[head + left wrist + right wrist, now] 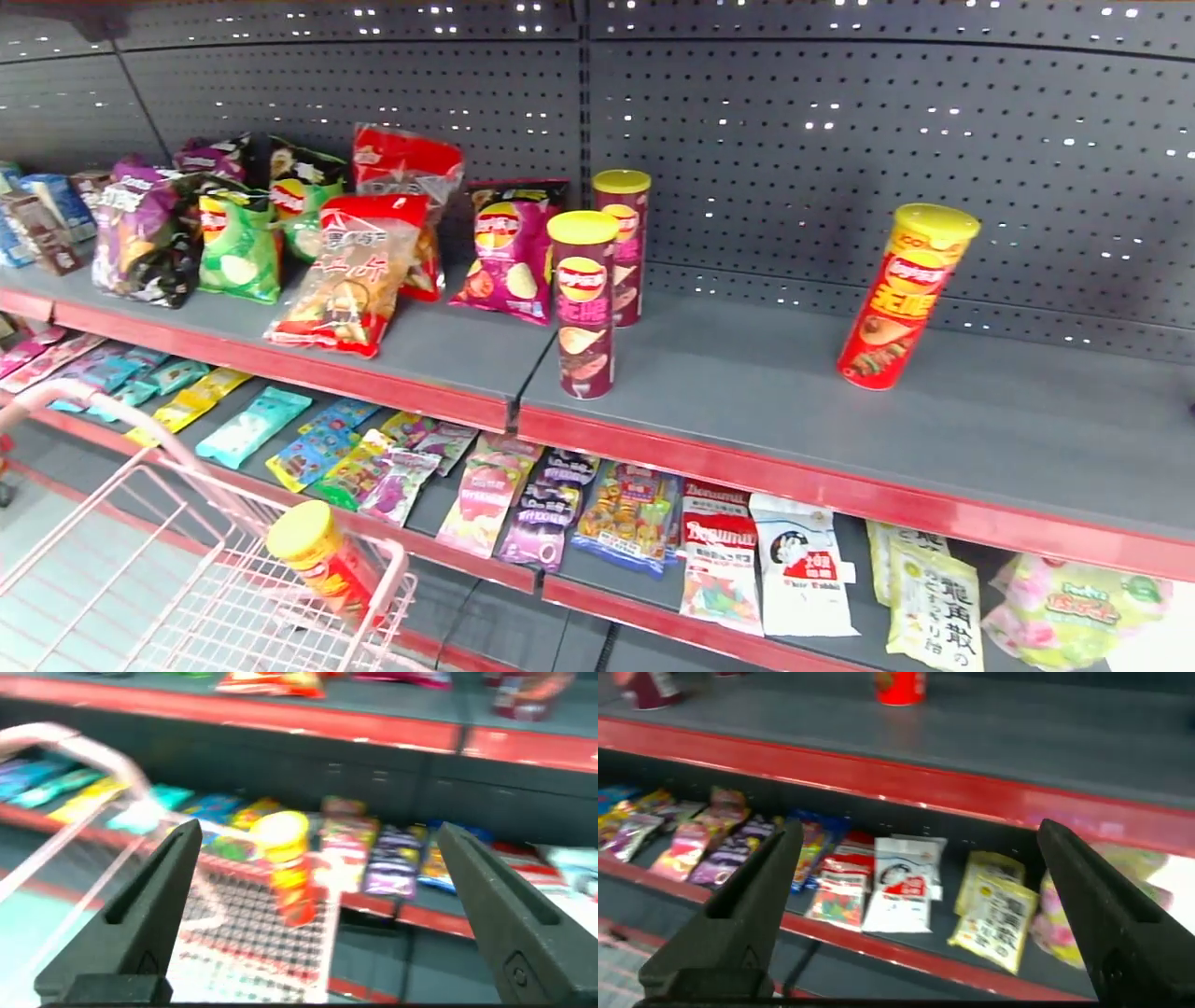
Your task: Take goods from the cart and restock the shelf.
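Head view puts the pink wire cart (pixel 103 401) at the lower left of the frame; one red can with a yellow lid (pixel 322 558) leans inside it, against its far corner. Across the middle of the frame runs the grey upper shelf (pixel 747 392) with its red front edge; a matching red can (pixel 904 297) stands alone at centre right, tilted a little; two maroon cans (pixel 583 303) stand one behind the other near the centre; chip bags (pixel 355 275) crowd the left part. Flat sweet packets (pixel 523 504) lie in rows on the lower shelf (pixel 448 583) beneath. In the left wrist view the left gripper (pixel 318 833) hangs with its fingers wide apart and nothing between them; the can in the cart lies farther off, seen through the gap. In the right wrist view the right gripper (pixel 920 831) is likewise spread and holds nothing; it faces the lower shelf, where a white packet (pixel 901 882) lies among the others.
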Controlling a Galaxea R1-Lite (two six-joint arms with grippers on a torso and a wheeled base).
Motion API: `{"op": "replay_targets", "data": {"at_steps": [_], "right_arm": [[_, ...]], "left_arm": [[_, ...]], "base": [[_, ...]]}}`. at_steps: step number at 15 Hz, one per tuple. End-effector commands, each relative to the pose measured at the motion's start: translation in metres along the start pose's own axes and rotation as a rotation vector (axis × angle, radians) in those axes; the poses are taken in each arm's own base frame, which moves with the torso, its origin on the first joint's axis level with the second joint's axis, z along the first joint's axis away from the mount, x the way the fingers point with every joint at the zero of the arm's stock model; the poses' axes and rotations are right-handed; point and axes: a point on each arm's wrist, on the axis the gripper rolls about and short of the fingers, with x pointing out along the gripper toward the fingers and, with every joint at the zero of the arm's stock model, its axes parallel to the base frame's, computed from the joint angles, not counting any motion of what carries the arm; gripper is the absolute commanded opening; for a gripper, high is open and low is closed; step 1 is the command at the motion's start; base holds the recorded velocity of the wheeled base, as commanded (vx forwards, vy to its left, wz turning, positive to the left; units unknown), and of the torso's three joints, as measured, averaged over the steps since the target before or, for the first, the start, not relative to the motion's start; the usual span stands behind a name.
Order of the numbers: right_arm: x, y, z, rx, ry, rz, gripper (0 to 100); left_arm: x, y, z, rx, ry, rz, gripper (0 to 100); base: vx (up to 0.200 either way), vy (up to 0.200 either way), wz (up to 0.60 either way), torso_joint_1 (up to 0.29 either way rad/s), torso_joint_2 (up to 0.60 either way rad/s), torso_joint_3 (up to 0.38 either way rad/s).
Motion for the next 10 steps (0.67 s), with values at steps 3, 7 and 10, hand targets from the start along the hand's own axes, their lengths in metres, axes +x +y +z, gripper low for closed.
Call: {"op": "replay_targets", "data": {"at_steps": [3,7,10], "right_arm": [[0.0000,0.0000,0.0000,-0.001,0.000,0.000,100],[0.0000,0.0000,0.0000,-0.003,0.000,0.002,100],[0.0000,0.0000,0.0000,-0.004,0.000,0.002,100]], "left_arm": [[0.0001,0.0000,0.0000,0.000,0.001,0.001,100],[0.0001,0.0000,0.0000,0.000,0.001,0.001,100],[0.0001,0.0000,0.0000,0.000,0.001,0.001,100]], "base": [[0.000,0.000,0.60,-0.002,0.00,0.001],[0.000,0.000,0.60,0.002,0.00,-0.001],[0.000,0.000,0.40,0.002,0.00,-0.002]]}}
